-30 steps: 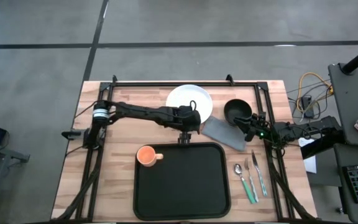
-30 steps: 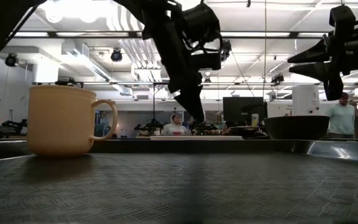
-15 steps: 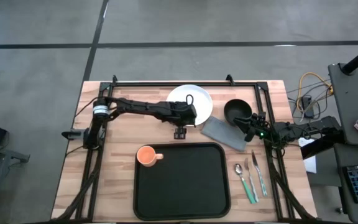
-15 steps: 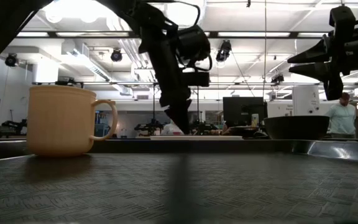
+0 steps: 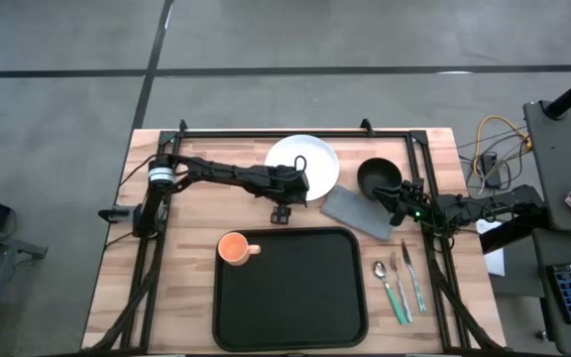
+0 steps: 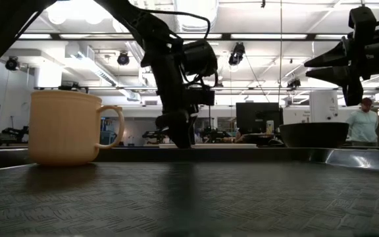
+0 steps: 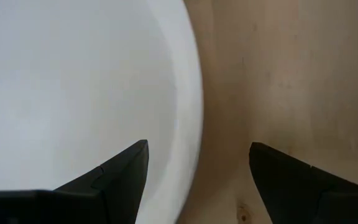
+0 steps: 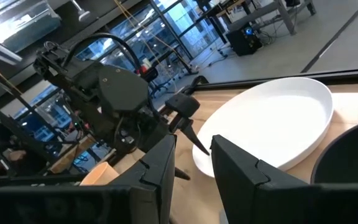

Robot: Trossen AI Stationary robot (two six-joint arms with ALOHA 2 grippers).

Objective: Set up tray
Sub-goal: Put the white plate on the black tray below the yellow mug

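High view shows the large flat black rectangular tray (image 5: pixel 290 288) with rounded corners lying on the near middle of the wooden desk (image 5: pixel 191 213), with a small orange ceramic mug (image 5: pixel 233 248) standing in its far left corner. Beyond the tray sit a round white plate (image 5: pixel 310 161), a dark round bowl (image 5: pixel 377 178) to the plate's right, and a grey folded napkin (image 5: pixel 355 212) between the bowl and the tray's far right corner. A metal spoon, fork and knife with pale green handles (image 5: pixel 400 283) lie side by side on the desk just right of the tray. The left gripper (image 5: pixel 282 211) reaches across from the left and hangs at the near edge of the white plate, its fingers spread apart; in the left wrist view one finger (image 7: pixel 120 177) is over the plate's rim and the other over bare wood. The right gripper (image 5: pixel 397 203) waits at the right side of the desk, near the bowl and napkin, its fingers partly apart with nothing between them. In the low view a person (image 6: pixel 362 125) stands in the room behind.
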